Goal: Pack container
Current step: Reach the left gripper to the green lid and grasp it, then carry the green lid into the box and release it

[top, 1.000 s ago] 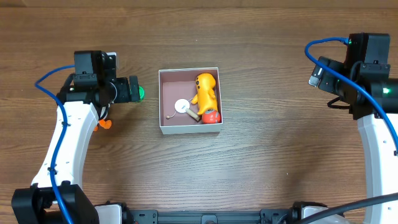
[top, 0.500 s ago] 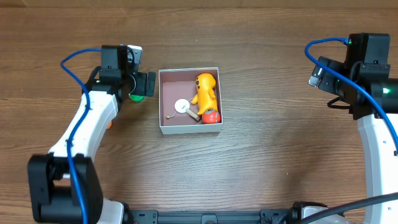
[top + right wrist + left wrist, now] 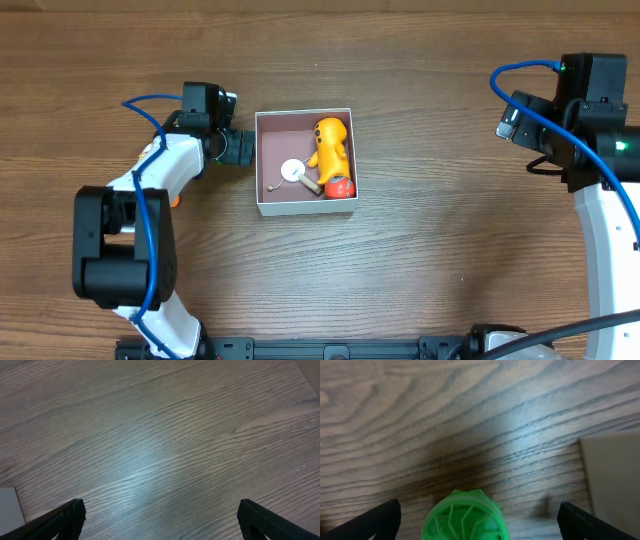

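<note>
The container (image 3: pixel 280 135) is a square white-walled box with a pink-brown inside, at the table's middle. It holds a yellow toy (image 3: pixel 330 145), a red toy (image 3: pixel 340 186) and a white disc (image 3: pixel 293 170). My left gripper (image 3: pixel 238 150) is open just left of the box's left wall. In the left wrist view a round green toy (image 3: pixel 465 517) lies on the table between the wide-apart fingers (image 3: pixel 477 522) and touches neither. The box's corner (image 3: pixel 615 485) shows at the right of that view. The arm hides the green toy from overhead. My right gripper (image 3: pixel 512 120) is open and empty at the far right; its wrist view (image 3: pixel 157 520) shows bare wood.
A small orange thing (image 3: pixel 175 198) lies on the table beside the left arm. A corner of the white box (image 3: pixel 9 510) shows at the left edge of the right wrist view. The table is brown wood.
My left arm has swung right towards the box, and its gripper now sits over the green toy, hiding it from overhead. The right arm has not moved.
</note>
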`<state>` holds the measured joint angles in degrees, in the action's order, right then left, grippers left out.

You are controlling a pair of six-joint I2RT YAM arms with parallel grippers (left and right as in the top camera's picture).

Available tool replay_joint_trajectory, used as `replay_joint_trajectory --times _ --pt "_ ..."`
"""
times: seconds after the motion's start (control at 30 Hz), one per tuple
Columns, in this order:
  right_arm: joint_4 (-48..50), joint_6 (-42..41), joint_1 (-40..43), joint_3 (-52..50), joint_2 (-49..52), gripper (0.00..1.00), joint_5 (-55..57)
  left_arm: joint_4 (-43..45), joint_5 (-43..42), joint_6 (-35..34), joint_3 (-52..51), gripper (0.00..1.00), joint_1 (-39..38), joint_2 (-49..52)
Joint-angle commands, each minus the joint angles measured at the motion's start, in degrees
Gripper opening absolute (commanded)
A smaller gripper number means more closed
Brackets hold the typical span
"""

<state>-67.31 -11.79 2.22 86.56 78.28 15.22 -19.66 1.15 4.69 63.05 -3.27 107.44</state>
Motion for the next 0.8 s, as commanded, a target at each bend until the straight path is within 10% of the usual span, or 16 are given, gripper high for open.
replay_joint_trajectory --times 0.0,0.37,0.6,0.77 --pt "0.15 -0.24 0.15 0.35 -0.15 1.00 0.15 0.44 0.96 0.39 0.96 0.95 1.11 2.08" --pt "0.15 -0.22 0.15 0.35 -0.15 1.00 0.15 1.38 -2.56 -0.98 0.96 0.91 4.11 2.08" --pt "0.15 -0.24 0.15 0.35 -0.15 1.00 0.15 1.79 -3.08 -0.98 0.96 0.56 4.09 2.08" --pt "0.13 -0.24 0.15 0.35 -0.15 1.00 0.15 1.99 -3.08 -0.98 0.96 0.51 4.09 2.08"
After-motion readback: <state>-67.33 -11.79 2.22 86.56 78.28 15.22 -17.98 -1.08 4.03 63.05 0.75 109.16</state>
